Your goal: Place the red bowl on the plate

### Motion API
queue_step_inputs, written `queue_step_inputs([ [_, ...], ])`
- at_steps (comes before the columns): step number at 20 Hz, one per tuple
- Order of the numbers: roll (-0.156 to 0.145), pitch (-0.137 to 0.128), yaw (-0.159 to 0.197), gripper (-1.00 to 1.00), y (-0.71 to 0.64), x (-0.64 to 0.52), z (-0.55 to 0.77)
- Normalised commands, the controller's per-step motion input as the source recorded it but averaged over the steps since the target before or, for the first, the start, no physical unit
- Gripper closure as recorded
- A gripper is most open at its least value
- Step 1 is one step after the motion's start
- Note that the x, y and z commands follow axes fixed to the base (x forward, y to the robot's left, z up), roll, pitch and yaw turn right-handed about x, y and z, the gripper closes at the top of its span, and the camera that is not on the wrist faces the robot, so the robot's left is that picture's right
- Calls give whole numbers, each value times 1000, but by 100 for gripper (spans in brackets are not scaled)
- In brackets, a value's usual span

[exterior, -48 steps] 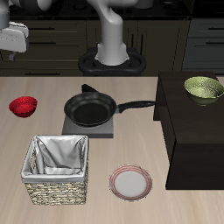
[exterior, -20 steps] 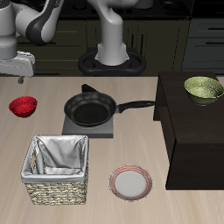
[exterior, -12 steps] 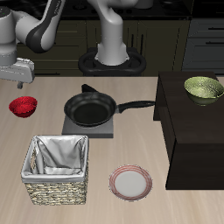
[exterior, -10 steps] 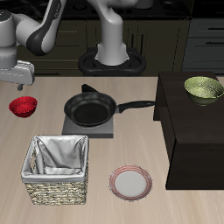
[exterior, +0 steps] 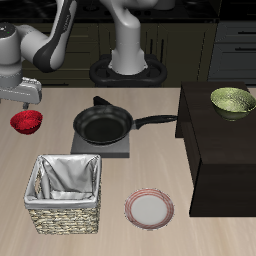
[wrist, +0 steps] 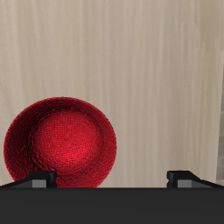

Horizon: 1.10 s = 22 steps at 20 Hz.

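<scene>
- We see the red bowl sitting upright on the wooden table, far back from the front edge and off to one side of the frying pan.
- Our gripper hangs just above the bowl; in the exterior view a fingertip reaches down close to the bowl's back rim, and we cannot tell from there whether it touches.
- In the wrist view the red bowl lies open below us, with its speckled inside showing.
- Two fingertips show in that view, set well apart, so the jaws are spread with nothing between them; the bowl sits nearer one fingertip than the other.
- The plate lies flat near the table's front edge, well apart from the bowl, beside the wicker basket with its grey cloth lining.
- The frying pan rests on a small grey stove plate, between the bowl and a dark cabinet.
- A pale-green patterned bowl stands on top of that cabinet.
</scene>
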Motion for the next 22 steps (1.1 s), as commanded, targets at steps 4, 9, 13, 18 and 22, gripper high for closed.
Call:
queue_step_inputs([
  [4, -12, 39, 30, -100, 23, -11, -255],
  [9, -21, 44, 12, -100, -21, 52, -234],
  [13, -23, 69, 6, -100, -49, 67, -305],
  [18, -5, 7, 14, -100, -10, -24, -100],
  [22, -13, 84, 10, -100, -15, 31, -314],
])
